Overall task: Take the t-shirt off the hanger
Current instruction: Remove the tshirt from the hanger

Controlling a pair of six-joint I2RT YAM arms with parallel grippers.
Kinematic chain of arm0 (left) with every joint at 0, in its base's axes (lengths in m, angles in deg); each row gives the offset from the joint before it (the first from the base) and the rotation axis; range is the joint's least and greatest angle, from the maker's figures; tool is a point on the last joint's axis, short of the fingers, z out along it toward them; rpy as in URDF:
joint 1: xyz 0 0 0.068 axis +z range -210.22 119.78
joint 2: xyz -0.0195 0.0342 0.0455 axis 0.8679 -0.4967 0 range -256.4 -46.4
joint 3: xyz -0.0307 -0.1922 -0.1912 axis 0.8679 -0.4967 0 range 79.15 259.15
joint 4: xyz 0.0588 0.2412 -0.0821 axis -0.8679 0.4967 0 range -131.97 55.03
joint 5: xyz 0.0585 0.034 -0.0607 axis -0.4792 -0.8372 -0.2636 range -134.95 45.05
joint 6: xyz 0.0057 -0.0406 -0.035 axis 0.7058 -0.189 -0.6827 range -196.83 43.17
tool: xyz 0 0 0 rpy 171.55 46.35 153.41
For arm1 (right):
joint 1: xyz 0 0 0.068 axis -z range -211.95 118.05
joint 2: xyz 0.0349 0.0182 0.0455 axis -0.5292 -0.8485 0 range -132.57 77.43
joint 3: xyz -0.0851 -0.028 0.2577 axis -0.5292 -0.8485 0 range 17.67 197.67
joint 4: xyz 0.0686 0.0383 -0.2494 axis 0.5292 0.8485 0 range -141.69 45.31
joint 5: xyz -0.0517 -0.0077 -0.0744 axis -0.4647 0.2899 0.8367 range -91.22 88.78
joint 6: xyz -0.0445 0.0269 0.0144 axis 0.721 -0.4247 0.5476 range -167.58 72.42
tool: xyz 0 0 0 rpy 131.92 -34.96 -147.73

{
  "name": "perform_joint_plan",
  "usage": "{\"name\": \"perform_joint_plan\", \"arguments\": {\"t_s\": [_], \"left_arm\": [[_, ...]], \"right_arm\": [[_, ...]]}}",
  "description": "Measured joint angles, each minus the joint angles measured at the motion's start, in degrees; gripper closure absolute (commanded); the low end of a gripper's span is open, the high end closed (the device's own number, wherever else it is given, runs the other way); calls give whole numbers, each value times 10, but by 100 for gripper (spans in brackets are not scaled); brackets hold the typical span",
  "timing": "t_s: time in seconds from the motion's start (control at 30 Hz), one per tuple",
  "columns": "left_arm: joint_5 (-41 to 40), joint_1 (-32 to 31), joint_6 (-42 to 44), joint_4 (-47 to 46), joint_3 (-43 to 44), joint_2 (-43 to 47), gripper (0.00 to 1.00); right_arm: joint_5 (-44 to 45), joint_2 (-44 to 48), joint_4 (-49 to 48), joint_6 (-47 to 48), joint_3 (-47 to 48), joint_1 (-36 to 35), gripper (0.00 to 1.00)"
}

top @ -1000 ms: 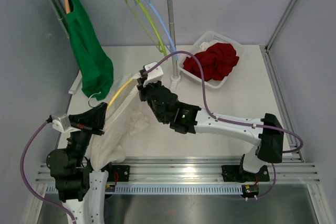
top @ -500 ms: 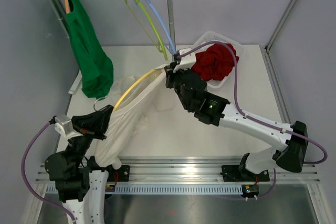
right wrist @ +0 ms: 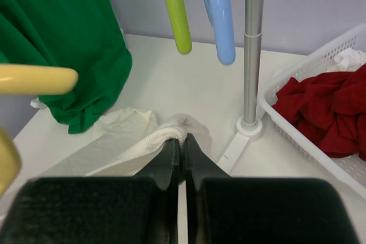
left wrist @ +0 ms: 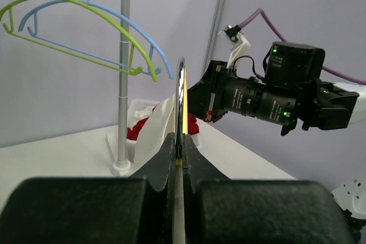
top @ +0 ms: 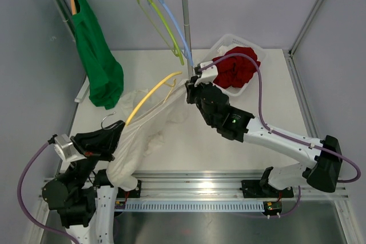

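Observation:
The yellow hanger [top: 150, 92] slants up from my left gripper [top: 118, 128], which is shut on its neck beside the wire hook. Seen from the left wrist, the hanger [left wrist: 182, 98] runs edge-on straight out of the gripper [left wrist: 180, 154]. The white t-shirt [top: 143, 135] drapes from the hanger's lower part toward the table's near edge. My right gripper [top: 188, 88] is shut on the shirt's ribbed collar [right wrist: 151, 141], stretched to the right of the hanger's bare tip [right wrist: 34, 79]. In the right wrist view the gripper [right wrist: 182, 140] pinches that collar well above the table.
A clothes rack stands at the back; its pole [top: 186, 32] rises close behind my right gripper. On it hang a green shirt [top: 97, 55] and green and blue hangers [top: 166, 27]. A white basket [top: 260, 50] with red cloth [top: 237, 64] sits at the back right.
My right gripper has pulled the collar to the right and back, leaving the hanger's upper arm bare. My left gripper has drawn the hanger toward the near edge.

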Motion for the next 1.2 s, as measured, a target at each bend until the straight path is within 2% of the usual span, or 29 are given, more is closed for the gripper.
{"name": "perform_joint_plan", "arguments": {"t_s": [0.17, 0.33, 0.47, 0.57, 0.7, 0.73, 0.87, 1.13, 1.2], "left_arm": [[3, 0, -11, -1, 12, 4, 100], [-13, -2, -13, 15, 16, 5, 100], [-52, -2, -3, 41, 20, 6, 100], [-69, -2, 0, 52, 20, 7, 100], [-80, -2, 1, 55, 20, 7, 100], [-83, -2, 1, 56, 20, 7, 100], [-86, -2, 1, 59, 19, 7, 100], [-83, -2, -15, 44, 6, 8, 100], [-82, -2, -23, 36, -3, 8, 100]], "right_arm": [[-51, 59, -39, -1, -77, 2, 100], [-182, 112, -127, 39, -169, 5, 99], [-274, 106, -179, 109, -216, -37, 92], [-351, 78, -194, 150, -219, -65, 80], [-457, 39, -232, 173, -223, -76, 36], [-480, 30, -245, 176, -226, -77, 19], [-542, 8, -292, 183, -245, -78, 0], [-613, -33, -359, 183, -250, -83, 1], [-613, -49, -378, 185, -249, -87, 15]]}}
